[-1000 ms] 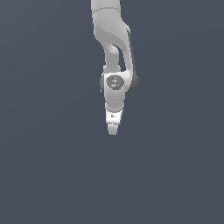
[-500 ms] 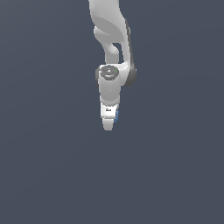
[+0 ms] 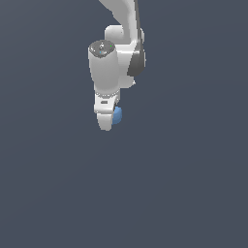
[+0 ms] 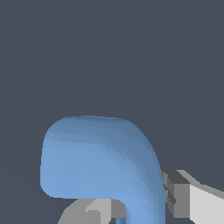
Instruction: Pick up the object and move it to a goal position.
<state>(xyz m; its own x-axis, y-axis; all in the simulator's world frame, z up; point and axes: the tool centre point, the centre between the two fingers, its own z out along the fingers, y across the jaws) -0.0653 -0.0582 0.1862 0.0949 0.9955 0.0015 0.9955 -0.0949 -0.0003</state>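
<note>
The blue object (image 3: 117,115) shows as a small rounded lump at the tip of my white gripper (image 3: 107,121), peeking out on the exterior view's right of the fingers. In the wrist view the object (image 4: 100,162) fills the lower middle as a chunky curved blue shape with a hollow underneath. One grey finger pad (image 4: 175,194) presses against its side and another finger (image 4: 94,210) sits beneath it. My gripper is shut on the object, which hangs above the plain grey ground.
The arm (image 3: 123,43) reaches down from the upper edge of the exterior view. A uniform dark grey surface (image 3: 184,184) spreads all around, and no goal marker shows in either view.
The arm with the object has shifted towards the exterior view's left and upward; a bit more of the blue lump now shows beside the fingers.
</note>
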